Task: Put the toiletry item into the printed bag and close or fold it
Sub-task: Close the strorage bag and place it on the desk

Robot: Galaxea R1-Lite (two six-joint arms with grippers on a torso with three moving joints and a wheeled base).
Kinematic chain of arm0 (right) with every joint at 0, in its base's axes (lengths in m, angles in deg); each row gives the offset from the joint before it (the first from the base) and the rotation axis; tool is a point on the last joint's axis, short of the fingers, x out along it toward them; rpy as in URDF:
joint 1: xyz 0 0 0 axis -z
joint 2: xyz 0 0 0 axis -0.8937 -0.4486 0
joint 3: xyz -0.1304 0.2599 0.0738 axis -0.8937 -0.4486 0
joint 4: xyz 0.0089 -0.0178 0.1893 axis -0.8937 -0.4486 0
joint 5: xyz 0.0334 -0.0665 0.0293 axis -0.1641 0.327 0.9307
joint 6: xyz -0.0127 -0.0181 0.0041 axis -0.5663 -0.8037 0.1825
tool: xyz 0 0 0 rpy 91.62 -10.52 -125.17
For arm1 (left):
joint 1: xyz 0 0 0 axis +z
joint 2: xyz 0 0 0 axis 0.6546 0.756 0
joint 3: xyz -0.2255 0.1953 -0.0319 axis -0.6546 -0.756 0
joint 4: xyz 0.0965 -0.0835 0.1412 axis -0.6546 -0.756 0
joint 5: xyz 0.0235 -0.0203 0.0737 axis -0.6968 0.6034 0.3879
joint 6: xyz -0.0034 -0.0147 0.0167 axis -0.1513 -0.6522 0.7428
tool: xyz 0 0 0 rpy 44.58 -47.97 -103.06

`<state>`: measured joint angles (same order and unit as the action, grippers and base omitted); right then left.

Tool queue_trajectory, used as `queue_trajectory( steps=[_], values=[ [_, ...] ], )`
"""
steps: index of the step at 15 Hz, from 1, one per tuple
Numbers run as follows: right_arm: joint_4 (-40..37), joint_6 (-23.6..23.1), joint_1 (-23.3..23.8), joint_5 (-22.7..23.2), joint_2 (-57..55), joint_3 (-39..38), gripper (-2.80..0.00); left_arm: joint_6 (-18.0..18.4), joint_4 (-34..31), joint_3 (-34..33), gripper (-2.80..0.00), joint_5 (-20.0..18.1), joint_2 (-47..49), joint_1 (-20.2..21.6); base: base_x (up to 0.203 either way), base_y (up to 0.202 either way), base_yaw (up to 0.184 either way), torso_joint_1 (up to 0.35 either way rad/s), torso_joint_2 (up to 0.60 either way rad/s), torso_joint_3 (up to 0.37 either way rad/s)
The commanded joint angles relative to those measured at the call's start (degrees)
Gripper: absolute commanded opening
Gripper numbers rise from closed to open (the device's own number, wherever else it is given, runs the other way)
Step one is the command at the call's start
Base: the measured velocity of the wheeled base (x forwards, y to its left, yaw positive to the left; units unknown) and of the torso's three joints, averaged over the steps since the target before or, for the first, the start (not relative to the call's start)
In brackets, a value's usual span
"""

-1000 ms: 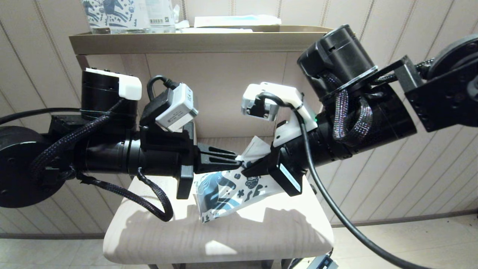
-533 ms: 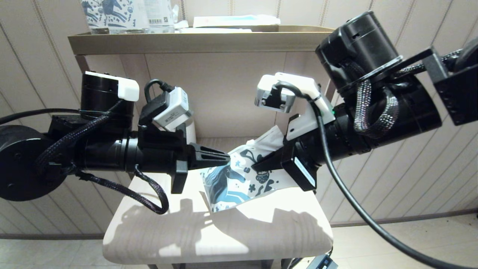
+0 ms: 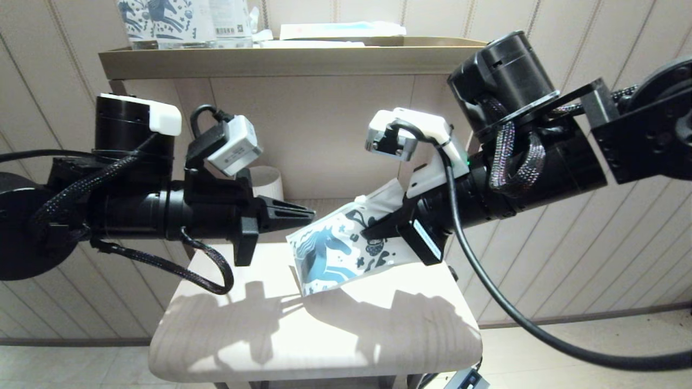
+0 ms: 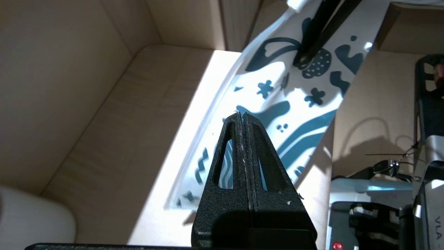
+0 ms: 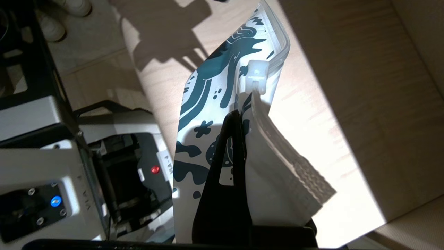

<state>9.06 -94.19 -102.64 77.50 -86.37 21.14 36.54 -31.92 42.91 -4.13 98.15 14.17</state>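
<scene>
The printed bag point(image 3: 338, 253) hangs tilted above the pale table point(image 3: 378, 340), its lower corner close to the top. My right gripper point(image 3: 370, 235) is shut on the bag's upper part, and in the right wrist view my right gripper point(image 5: 238, 116) pinches one printed wall beside the white slider tab point(image 5: 256, 74). The bag's other wall point(image 5: 288, 166) stands loose with its ribbed zip edge showing. My left gripper point(image 3: 309, 216) is shut and empty, a short way left of the bag. In the left wrist view my left gripper point(image 4: 242, 118) points at the bag point(image 4: 277, 93). The toiletry item is hidden.
A ribbed white mug point(image 3: 268, 182) stands at the back of the table, behind my left gripper. A tan shelf point(image 3: 281, 56) above carries upright horse-printed packs point(image 3: 162, 19) and flat white packets. Panelled walls close in the back and sides.
My left gripper has let go of the bag's top edge and drawn back to the left, shut. My right gripper has held the bag roughly in place.
</scene>
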Motion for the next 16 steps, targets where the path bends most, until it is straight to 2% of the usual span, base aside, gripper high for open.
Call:
queue_trajectory(
  steps=[1,2,3,4,7,9,11,15,16],
  values=[
    [3.34,-0.04,1.43,0.07,-1.16,-2.27,-2.8,-0.81,0.44,-1.86,-2.8,-0.31,-2.84,3.12,0.0,0.0,0.0,0.0,0.0,0.0],
    [4.68,0.13,2.04,0.04,-1.39,-3.42,-2.8,-0.88,0.69,-3.03,-2.8,-0.25,-3.12,3.81,0.0,0.0,0.0,0.0,0.0,0.0],
    [5.98,0.24,2.73,0.07,-1.45,-4.47,-2.8,-0.81,0.81,-4.15,-2.48,0.06,-3.39,3.99,0.0,0.0,0.0,0.0,0.0,0.0],
    [7.41,0.28,3.33,0.07,-1.77,-5.42,-2.8,-0.82,0.85,-5.26,0.0,0.5,-4.3,4.11,0.0,0.0,0.0,0.0,0.0,0.0],
    [9.26,0.29,4.86,0.07,-2.26,-6.35,-2.8,-1.5,0.37,-8.94,0.0,1.78,-7.98,5.44,0.0,0.0,0.0,0.0,0.0,0.0],
    [9.32,0.33,6.12,0.07,-3.26,-6.38,-2.8,-2.21,0.43,-12.22,0.0,4.19,-11.54,7.06,0.0,0.0,0.0,0.0,0.0,0.0],
    [10.78,1.18,7.17,0.0,-4.4,-6.49,-2.8,-2.38,0.78,-16.01,0.0,6.61,-14.15,9.97,0.0,0.0,0.0,0.0,0.0,0.0],
    [11.91,2.09,8.25,-1.71,-5.56,-6.09,-2.8,-4.29,0.86,-22.04,0.0,7.17,-18.47,16.85,0.0,0.0,0.0,0.0,0.0,0.0],
    [12.15,2.13,8.27,-2.66,-6.11,-6.0,-0.17,-4.7,0.94,-23.77,0.0,6.87,-19.29,18.96,0.0,0.0,0.0,0.0,0.0,0.0]
  ],
)
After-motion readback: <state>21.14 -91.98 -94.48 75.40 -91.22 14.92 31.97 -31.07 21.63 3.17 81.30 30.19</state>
